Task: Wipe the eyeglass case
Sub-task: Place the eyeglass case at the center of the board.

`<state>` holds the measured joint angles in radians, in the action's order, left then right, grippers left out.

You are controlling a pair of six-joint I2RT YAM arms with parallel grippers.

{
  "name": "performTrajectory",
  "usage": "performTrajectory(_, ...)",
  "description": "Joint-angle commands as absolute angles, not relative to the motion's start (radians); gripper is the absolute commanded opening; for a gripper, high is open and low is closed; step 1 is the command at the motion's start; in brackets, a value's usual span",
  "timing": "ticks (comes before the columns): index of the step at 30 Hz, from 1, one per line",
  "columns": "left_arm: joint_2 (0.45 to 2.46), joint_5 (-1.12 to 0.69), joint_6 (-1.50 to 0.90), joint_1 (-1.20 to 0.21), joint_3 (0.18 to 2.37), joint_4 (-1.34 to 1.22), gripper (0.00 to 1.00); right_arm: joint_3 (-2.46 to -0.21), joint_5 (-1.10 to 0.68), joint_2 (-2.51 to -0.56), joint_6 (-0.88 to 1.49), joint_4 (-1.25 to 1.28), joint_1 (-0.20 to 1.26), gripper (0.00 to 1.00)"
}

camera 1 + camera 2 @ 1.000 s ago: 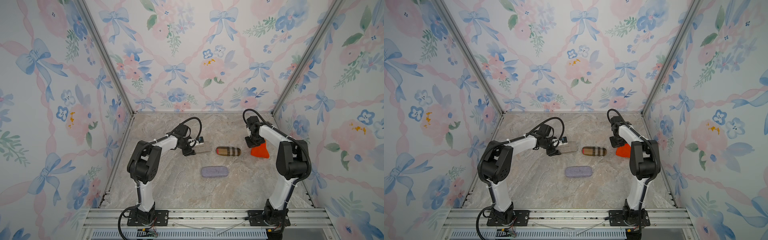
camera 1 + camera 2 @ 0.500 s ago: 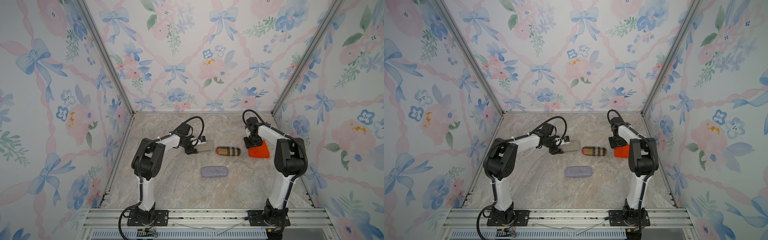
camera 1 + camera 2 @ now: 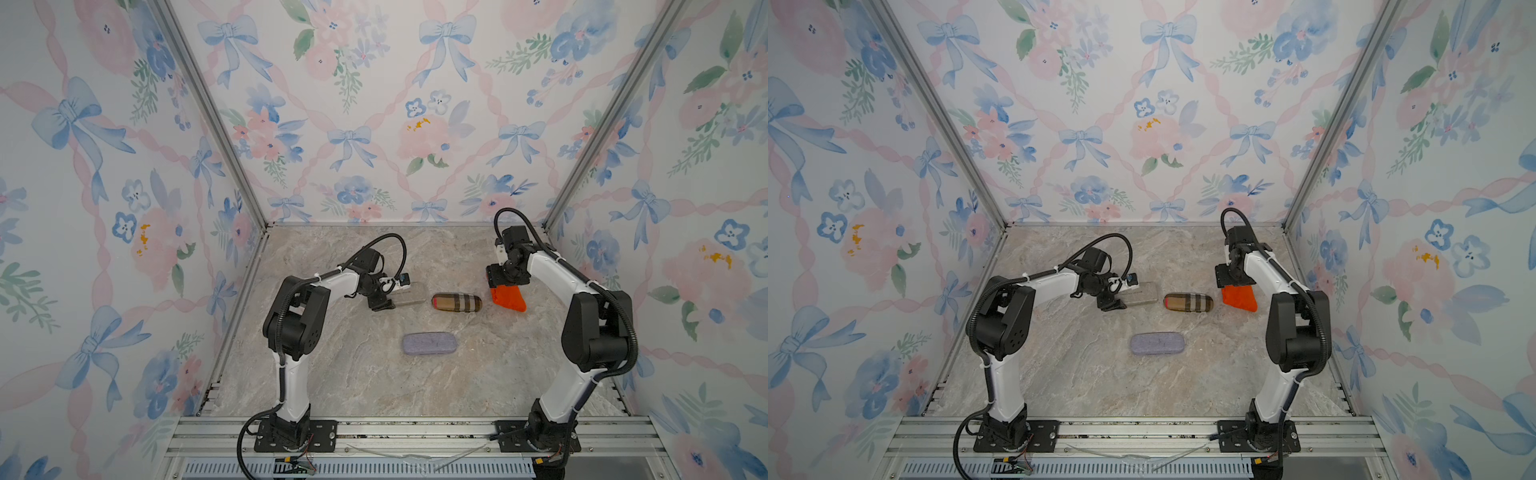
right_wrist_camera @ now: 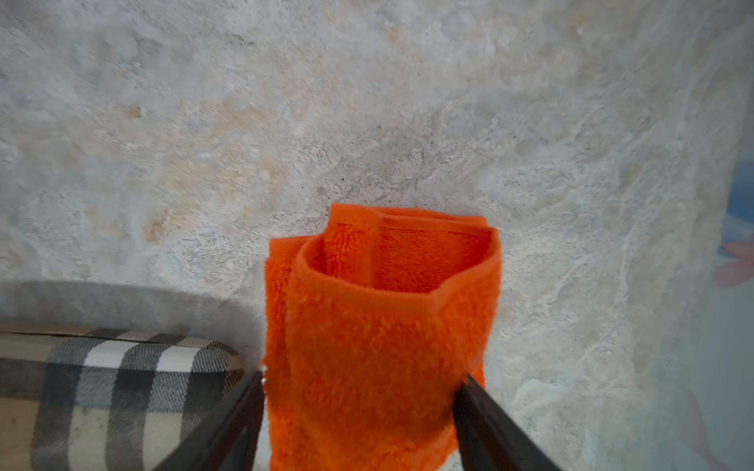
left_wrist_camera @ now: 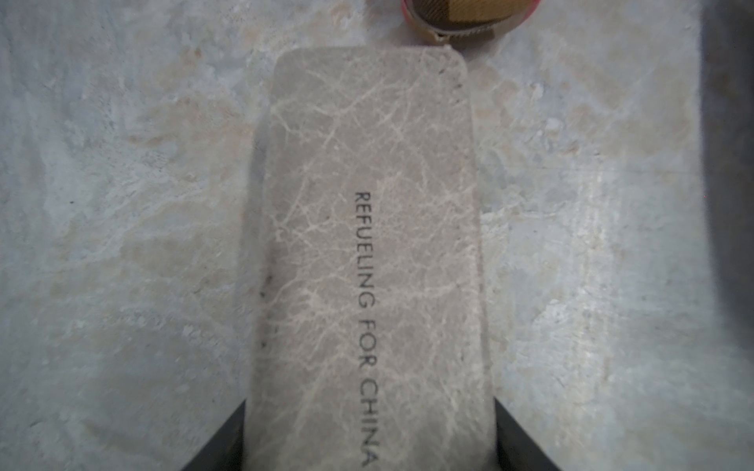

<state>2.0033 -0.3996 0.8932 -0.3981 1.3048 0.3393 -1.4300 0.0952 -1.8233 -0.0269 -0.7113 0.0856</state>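
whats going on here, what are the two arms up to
The left end effector is closed on one end of a marble-patterned eyeglass case, which lies flat on the table. The right end effector is down at an orange cloth, its jaws spread on either side of it. The cloth rests on the table and does not look pinched. A plaid case lies between the two, and a lilac felt case sits nearer the arm bases, untouched.

Marble table (image 3: 353,386) carries grey case (image 3: 409,294), plaid case (image 3: 456,302), lilac case (image 3: 429,344), orange cloth (image 3: 508,298).
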Motion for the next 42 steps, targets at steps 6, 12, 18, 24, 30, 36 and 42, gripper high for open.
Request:
performTrajectory(6,1.996,-0.388,0.888,-0.39,1.245,0.45,0.63,-1.466,0.095,-1.886,-0.034,-0.755,0.082,0.75)
performTrajectory(12,2.002,-0.382,0.866,-0.387,1.255,0.451,0.85,-1.458,0.064,-1.923,-0.025,-0.727,0.082,0.78)
performTrajectory(18,1.98,-0.366,0.854,-0.389,1.252,0.45,0.97,-1.431,-0.021,-1.887,-0.014,-0.69,0.076,0.81)
performTrajectory(24,1.933,-0.295,0.848,-0.398,1.253,0.451,0.98,-1.393,-0.086,-1.809,0.02,-0.644,0.03,0.81)
performTrajectory(30,1.86,-0.266,0.84,-0.434,1.265,0.449,0.98,-1.375,-0.078,-1.768,0.033,-0.644,0.01,0.79)
performTrajectory(36,1.82,-0.253,0.784,-0.459,1.286,0.449,0.98,-1.373,-0.142,-1.779,0.05,-0.635,-0.011,0.76)
performTrajectory(42,1.755,-0.38,0.577,-0.532,1.316,0.414,0.97,-1.365,-0.266,-1.804,0.087,-0.63,-0.076,0.77)
